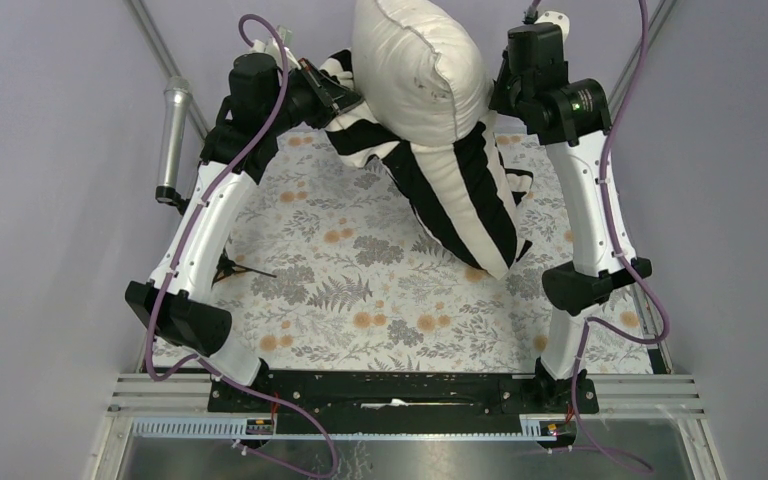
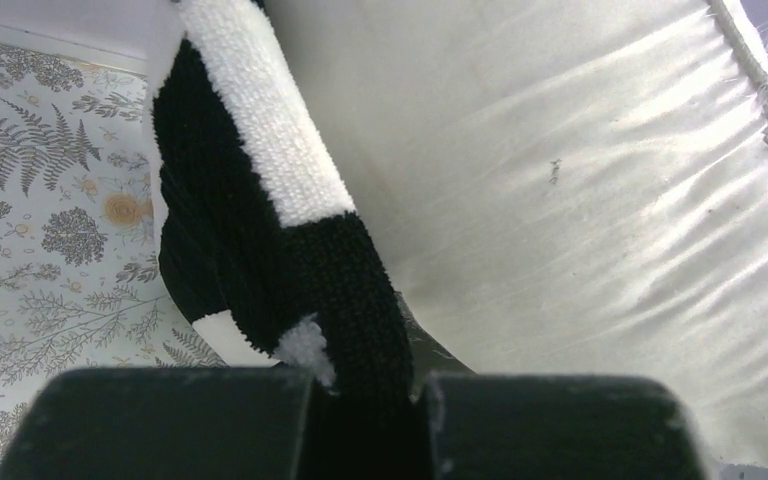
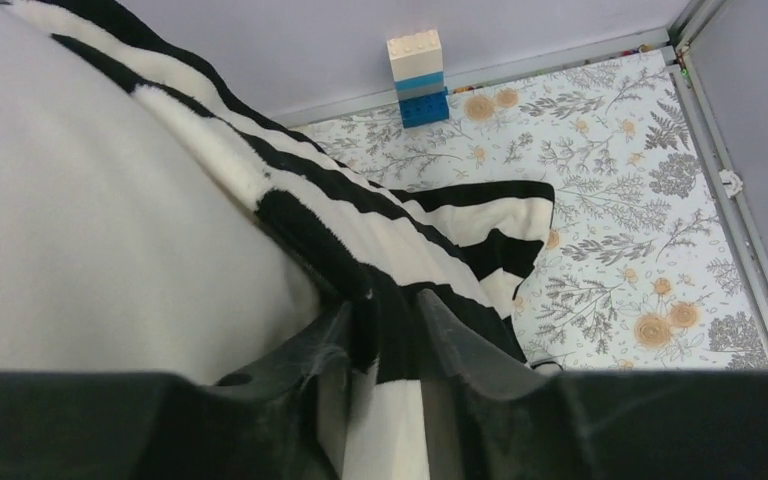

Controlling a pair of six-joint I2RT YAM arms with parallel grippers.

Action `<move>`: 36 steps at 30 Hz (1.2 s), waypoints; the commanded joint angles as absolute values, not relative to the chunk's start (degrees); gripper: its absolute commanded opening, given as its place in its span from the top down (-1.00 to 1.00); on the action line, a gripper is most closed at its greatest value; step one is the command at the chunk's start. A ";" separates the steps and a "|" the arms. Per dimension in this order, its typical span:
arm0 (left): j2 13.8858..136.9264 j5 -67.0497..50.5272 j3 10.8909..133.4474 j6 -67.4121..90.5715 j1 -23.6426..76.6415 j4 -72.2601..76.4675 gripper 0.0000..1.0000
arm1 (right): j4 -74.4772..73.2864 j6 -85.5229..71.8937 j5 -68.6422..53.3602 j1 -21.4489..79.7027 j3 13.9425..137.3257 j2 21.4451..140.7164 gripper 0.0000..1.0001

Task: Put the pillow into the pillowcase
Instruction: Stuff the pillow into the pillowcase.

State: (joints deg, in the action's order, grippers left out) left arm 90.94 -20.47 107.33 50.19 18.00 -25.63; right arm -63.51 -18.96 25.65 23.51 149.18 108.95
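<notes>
The cream pillow sticks up out of the black-and-white striped pillowcase, which hangs down to the floral cloth. Both are lifted at the back of the table between my arms. My left gripper is shut on the pillowcase's left rim; in the left wrist view the striped fabric runs into the jaws beside the pillow. My right gripper is part open around the right rim; in the right wrist view the fabric is between the fingers, the pillow to the left.
The floral table covering fills the table. A black clip-like object lies by the left arm. A silver cylinder leans at the left wall. A small white-and-blue brick stack stands by the far wall. Metal frame rails border the table.
</notes>
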 commanded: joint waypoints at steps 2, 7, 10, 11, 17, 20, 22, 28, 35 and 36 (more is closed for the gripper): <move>90.20 -21.73 111.07 50.45 17.23 -19.34 1.00 | -61.06 -19.32 21.27 21.89 151.01 110.14 0.16; 90.27 -22.12 111.18 50.70 17.23 -19.12 1.00 | -59.81 -19.79 17.95 21.52 151.29 110.17 0.33; 90.34 -22.97 111.50 50.80 17.23 -18.36 1.00 | -59.77 -20.06 16.38 21.53 152.45 109.99 0.96; 90.56 -23.54 112.18 50.83 17.23 -18.10 1.00 | -59.76 -20.19 16.04 21.53 153.54 109.80 1.00; 96.01 -25.89 136.42 55.66 17.31 -16.70 1.00 | -51.28 -21.89 15.68 21.53 151.81 102.23 1.00; 98.22 -23.86 146.85 61.17 16.69 -11.32 1.00 | -46.71 -22.05 16.09 21.49 144.94 99.41 1.00; 98.48 -21.36 145.67 62.16 16.27 -8.92 1.00 | -51.01 -23.50 12.39 21.54 152.76 101.97 1.00; 99.01 -24.58 127.99 49.35 24.05 -20.57 1.00 | -32.12 -21.31 16.37 21.45 147.81 89.67 1.00; 96.19 -20.53 152.08 52.00 23.21 -16.84 1.00 | -35.38 -21.20 19.08 21.36 142.85 93.57 1.00; 93.59 -20.51 147.24 56.99 18.22 -9.77 1.00 | -35.84 -22.89 17.52 21.36 139.05 92.51 1.00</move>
State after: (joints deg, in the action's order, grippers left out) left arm 102.19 -23.18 140.31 50.30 26.68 -29.08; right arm -43.97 -20.36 17.67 21.63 141.14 92.62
